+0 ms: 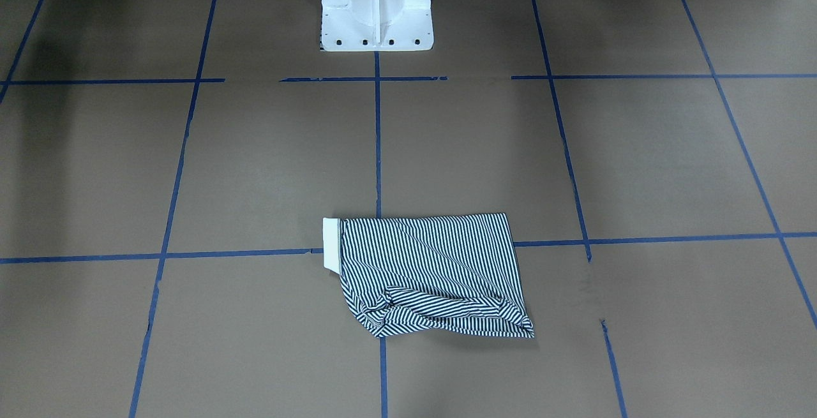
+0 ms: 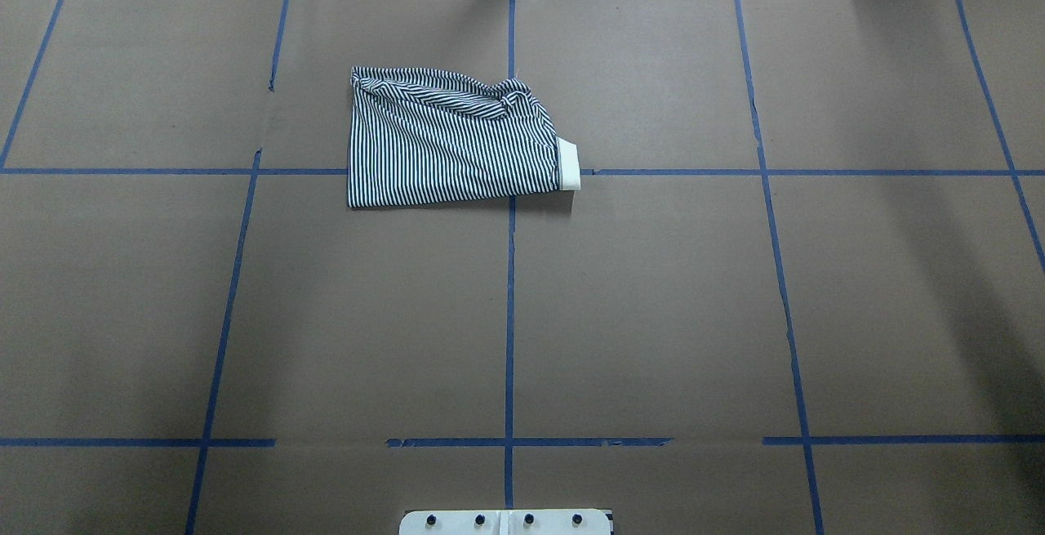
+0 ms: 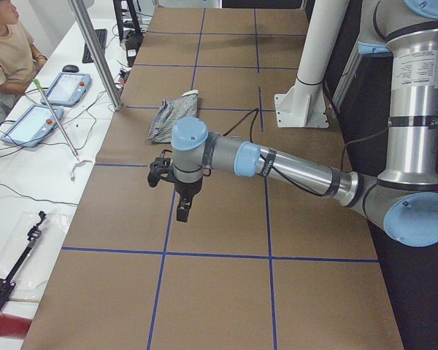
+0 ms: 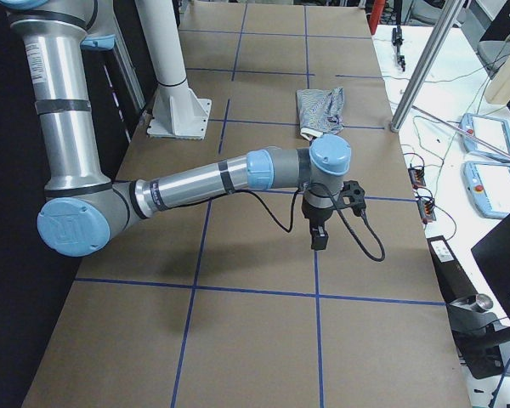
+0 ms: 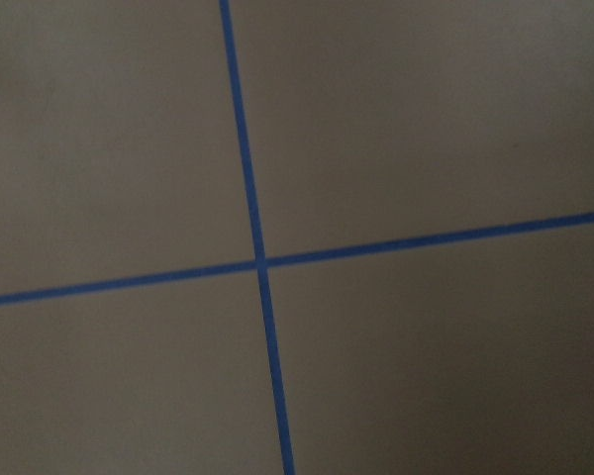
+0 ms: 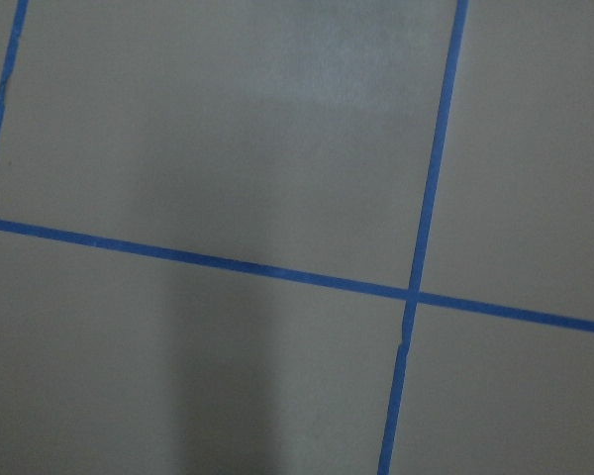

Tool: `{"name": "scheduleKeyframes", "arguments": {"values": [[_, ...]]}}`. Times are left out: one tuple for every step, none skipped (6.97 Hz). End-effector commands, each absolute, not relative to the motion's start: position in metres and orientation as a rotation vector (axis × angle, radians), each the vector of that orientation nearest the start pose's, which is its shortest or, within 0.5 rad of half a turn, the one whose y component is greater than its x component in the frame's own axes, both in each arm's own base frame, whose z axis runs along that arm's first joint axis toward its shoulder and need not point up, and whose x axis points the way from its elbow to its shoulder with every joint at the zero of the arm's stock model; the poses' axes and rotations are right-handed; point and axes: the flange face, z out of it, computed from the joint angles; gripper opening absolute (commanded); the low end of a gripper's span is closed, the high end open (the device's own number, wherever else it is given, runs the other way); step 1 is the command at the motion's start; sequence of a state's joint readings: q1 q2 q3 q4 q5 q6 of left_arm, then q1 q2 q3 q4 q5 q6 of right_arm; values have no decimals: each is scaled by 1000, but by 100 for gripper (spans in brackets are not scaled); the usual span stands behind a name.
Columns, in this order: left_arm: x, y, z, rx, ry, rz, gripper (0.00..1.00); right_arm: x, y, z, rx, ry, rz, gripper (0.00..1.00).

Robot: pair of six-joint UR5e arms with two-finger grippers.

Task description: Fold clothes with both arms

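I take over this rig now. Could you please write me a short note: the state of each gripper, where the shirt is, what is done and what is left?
Left gripper: hangs over bare table, apart from the shirt. It shows only in a side view, so I cannot tell if it is open or shut.
Right gripper: the same, over bare table, state cannot be told.
Polo shirt: lies on the table's far half, across the centre tape line, with its cream collar towards the robot's right.
Done: the shirt is folded into a compact block.
Left: its far edge is bunched, so it probably needs smoothing or one more fold.
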State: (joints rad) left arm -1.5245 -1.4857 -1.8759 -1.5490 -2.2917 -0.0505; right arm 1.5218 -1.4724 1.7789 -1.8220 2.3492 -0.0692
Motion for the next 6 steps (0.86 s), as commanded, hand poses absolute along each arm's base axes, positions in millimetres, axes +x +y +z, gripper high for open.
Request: {"name": "scheduleKeyframes", "arguments": {"values": [[-43, -473, 553, 193, 748, 87, 100, 17, -511, 555, 18, -777, -162, 100], [-41, -473, 555, 183, 777, 92, 100, 10, -512, 563, 26, -779, -180, 100], [-38, -471, 553, 179, 830, 98, 100, 9, -516, 574, 40, -784, -187, 100], [-38, -469, 564, 153, 833, 87, 100, 5, -519, 578, 60, -818, -197, 100], [-38, -467, 563, 151, 834, 84, 100, 5, -523, 586, 48, -823, -191, 100], [-40, -461, 572, 131, 833, 69, 100, 5, -521, 583, 61, -823, -203, 100]]}}
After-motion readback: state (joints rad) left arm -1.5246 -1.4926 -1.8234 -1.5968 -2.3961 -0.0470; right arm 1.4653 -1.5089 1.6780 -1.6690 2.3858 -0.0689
